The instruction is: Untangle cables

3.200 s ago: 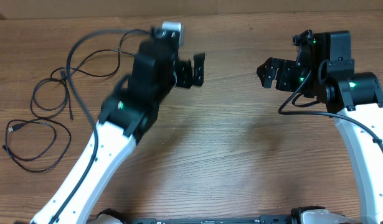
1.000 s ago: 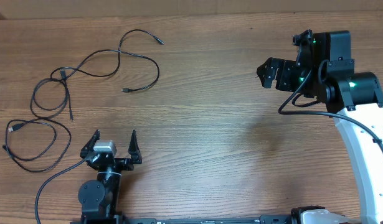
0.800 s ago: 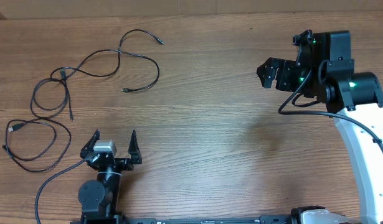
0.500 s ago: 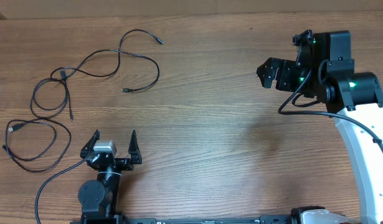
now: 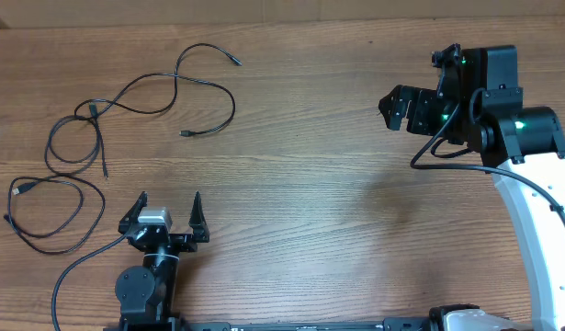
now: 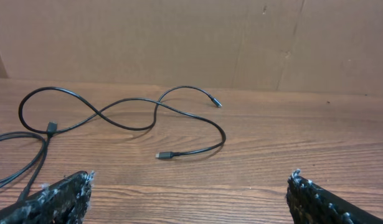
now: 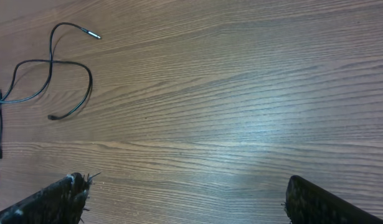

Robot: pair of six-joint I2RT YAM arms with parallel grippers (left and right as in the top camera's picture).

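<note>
Your left gripper [image 5: 169,197], nearest you, stands with jaws wide apart and empty. The cables [image 5: 176,79] lie looped on the table [image 5: 310,211] beyond it and to its left, untouched. Your right gripper [image 5: 389,108], far to its right, also gapes empty.

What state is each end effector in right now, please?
Left end effector: open, holding nothing.
Right end effector: open, holding nothing.
</note>
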